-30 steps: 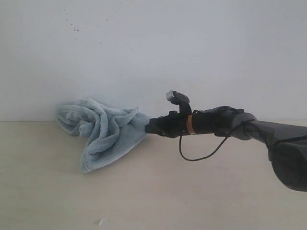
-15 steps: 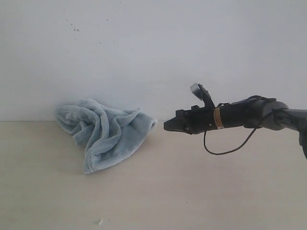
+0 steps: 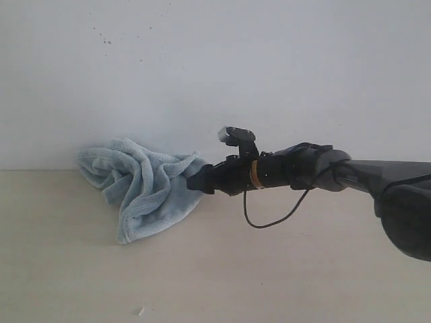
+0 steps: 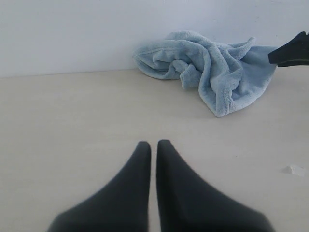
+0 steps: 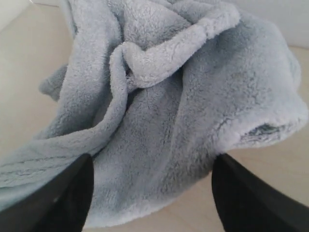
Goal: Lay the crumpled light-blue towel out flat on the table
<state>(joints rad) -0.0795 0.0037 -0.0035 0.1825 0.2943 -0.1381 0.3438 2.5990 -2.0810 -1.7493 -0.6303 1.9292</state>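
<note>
The crumpled light-blue towel [image 3: 145, 188] lies in a heap on the pale table [image 3: 269, 269], close to the back wall. My right gripper [image 3: 199, 182] reaches in from the right, level with the towel's right edge. In the right wrist view that gripper [image 5: 150, 162] is open, its black fingers [image 5: 67, 198] wide apart with a rounded fold of the towel [image 5: 183, 106] lying between them. In the left wrist view my left gripper [image 4: 153, 143] is shut and empty above bare table, well short of the towel [image 4: 217, 67]. The right gripper's tip [image 4: 289, 50] shows there too.
A plain white wall [image 3: 215, 67] rises right behind the towel. A small white scrap [image 3: 141, 311] lies on the table near the front. A black cable [image 3: 269, 219] hangs in a loop under the right arm.
The right gripper drew back to the right, away from the towel, then returned to its right edge and opened its jaws. The towel's right edge shifted slightly.
</note>
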